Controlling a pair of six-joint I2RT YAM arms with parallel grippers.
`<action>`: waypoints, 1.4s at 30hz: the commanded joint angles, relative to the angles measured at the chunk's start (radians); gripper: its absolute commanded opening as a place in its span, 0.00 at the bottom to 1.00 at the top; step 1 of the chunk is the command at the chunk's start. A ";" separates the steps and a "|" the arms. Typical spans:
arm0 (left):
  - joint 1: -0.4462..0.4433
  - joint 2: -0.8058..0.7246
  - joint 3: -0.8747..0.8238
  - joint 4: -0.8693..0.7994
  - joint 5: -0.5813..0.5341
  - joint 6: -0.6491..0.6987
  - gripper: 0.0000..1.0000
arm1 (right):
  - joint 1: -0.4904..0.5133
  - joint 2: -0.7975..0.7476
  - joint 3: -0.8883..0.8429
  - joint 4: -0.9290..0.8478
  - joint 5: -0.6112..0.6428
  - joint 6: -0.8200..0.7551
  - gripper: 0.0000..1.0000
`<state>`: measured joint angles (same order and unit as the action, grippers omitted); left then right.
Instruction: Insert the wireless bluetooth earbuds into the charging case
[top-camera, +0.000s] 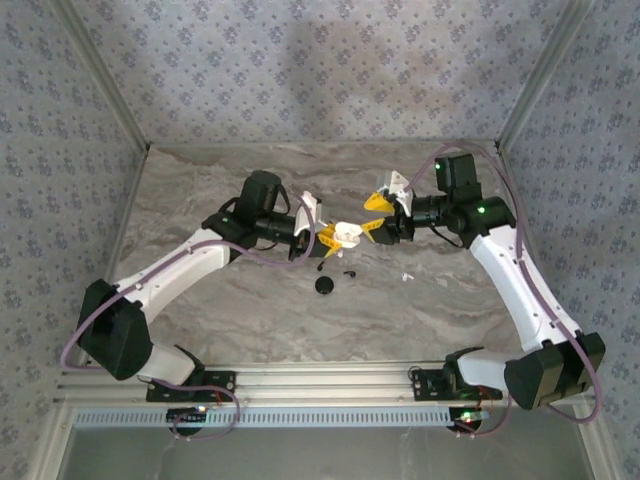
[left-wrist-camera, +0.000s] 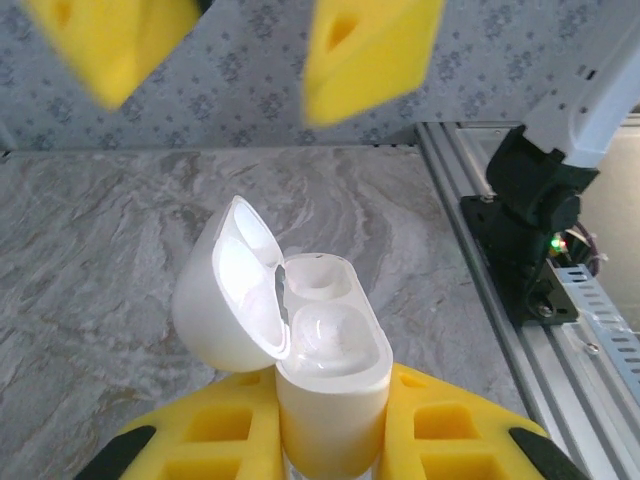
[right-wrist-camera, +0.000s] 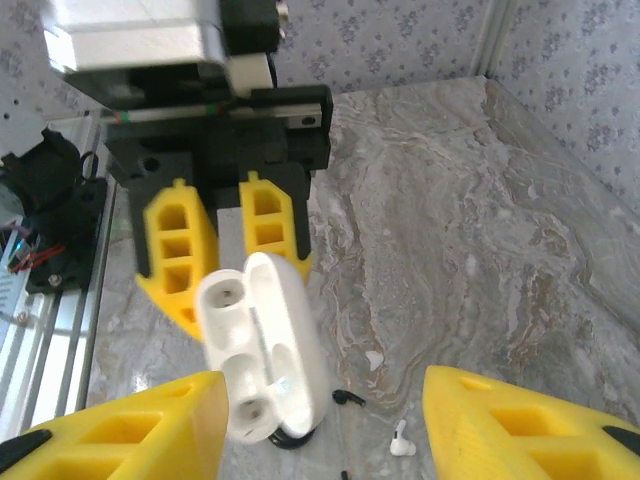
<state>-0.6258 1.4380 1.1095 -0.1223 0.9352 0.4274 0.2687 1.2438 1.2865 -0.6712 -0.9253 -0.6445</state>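
Left end effector (top-camera: 327, 236) clamped on white charging case (left-wrist-camera: 330, 350), lid open, held above desk (top-camera: 250, 320). Right end effector (top-camera: 373, 214) fingers apart, facing case. Two black earbuds (right-wrist-camera: 348, 397) on desk below.

Glossy white plastic charging case (left-wrist-camera: 325, 350): its base is buried between the left claw's (left-wrist-camera: 330, 445) yellow fingers (left-wrist-camera: 450, 430) and clipped by the bottom edge. Up top, the right claw's (left-wrist-camera: 240, 45) yellow tips (left-wrist-camera: 370, 50) are blurred and cropped. Down on the marbled grey surface (top-camera: 450, 300), two tiny black earbuds (top-camera: 350, 271) and a white speck (top-camera: 406, 276), all too small to read.
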 joint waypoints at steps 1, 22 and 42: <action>0.031 0.021 -0.043 0.160 0.049 -0.097 0.19 | -0.020 -0.034 -0.021 0.009 0.006 0.147 0.57; 0.068 0.054 -0.171 0.335 -0.007 -0.254 0.19 | -0.122 0.227 -0.109 -0.321 0.560 0.598 0.56; 0.066 0.066 -0.189 0.353 -0.064 -0.266 0.19 | -0.298 0.391 -0.299 -0.058 0.555 0.868 0.59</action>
<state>-0.5629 1.4944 0.9264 0.1936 0.8669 0.1658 -0.0227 1.6203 1.0042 -0.7292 -0.3801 0.1883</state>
